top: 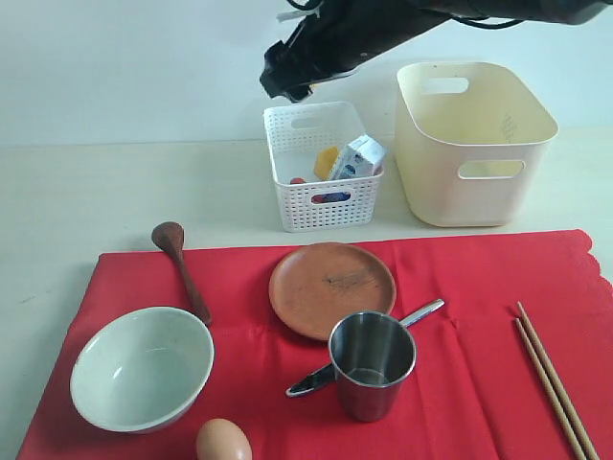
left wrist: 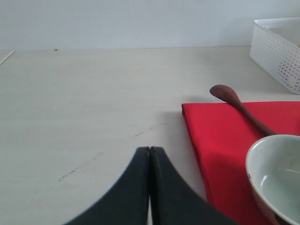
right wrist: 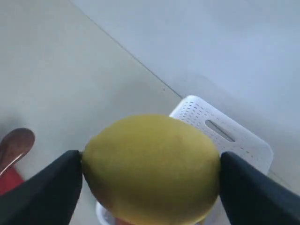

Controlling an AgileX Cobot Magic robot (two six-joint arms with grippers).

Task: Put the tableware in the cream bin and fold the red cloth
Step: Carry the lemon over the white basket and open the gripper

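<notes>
The red cloth (top: 479, 307) lies flat under a pale bowl (top: 142, 369), a terracotta plate (top: 331, 287), a steel cup (top: 372, 364), a knife (top: 421, 313), chopsticks (top: 551, 379) and part of the dark wooden spoon (top: 182, 264). At the back right stands the cream bin (top: 474, 144), nothing visible inside. My right gripper (right wrist: 150, 171), high over the white basket, is shut on a yellow lemon (right wrist: 150, 154), its fingers (right wrist: 56, 187) pressing both ends. My left gripper (left wrist: 150, 149) is shut and empty over bare table beside the cloth's edge (left wrist: 220, 140), near the bowl (left wrist: 276, 173).
A white lattice basket (top: 321, 168) left of the cream bin holds a milk carton (top: 357, 158) and other food. An egg (top: 223, 441) rests on the cloth by the bowl. The right arm (top: 316, 43) reaches in from the top.
</notes>
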